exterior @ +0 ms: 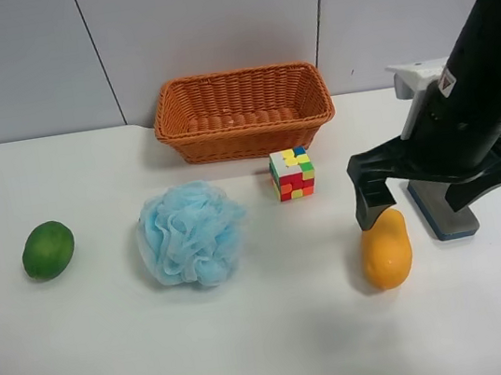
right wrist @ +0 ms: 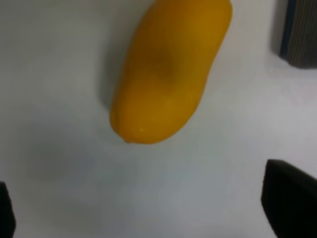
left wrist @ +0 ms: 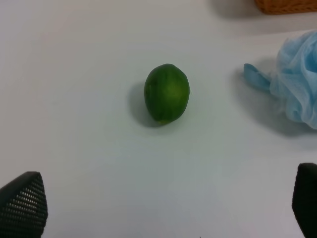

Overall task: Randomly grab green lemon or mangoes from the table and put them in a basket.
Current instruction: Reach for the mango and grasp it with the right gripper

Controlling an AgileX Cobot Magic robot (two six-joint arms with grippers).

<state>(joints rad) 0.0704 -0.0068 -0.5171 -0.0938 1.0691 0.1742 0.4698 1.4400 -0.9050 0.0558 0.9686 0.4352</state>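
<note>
The orange-yellow mango (exterior: 386, 250) lies on the white table (exterior: 257, 356) at the right. My right gripper (exterior: 416, 210) hovers open just above and behind it; in the right wrist view the mango (right wrist: 168, 74) lies ahead of the open gripper (right wrist: 148, 208), untouched. The green lemon (exterior: 48, 250) lies at the far left. In the left wrist view the lemon (left wrist: 167, 93) lies ahead of my open, empty left gripper (left wrist: 163, 203). The left arm is out of the exterior view. The wicker basket (exterior: 243, 137) stands at the back centre with nothing in it.
A blue mesh bath sponge (exterior: 191, 234) lies between lemon and mango and shows in the left wrist view (left wrist: 297, 84). A coloured puzzle cube (exterior: 293, 173) stands in front of the basket. A grey block with a blue edge (exterior: 442, 206) lies right of the mango.
</note>
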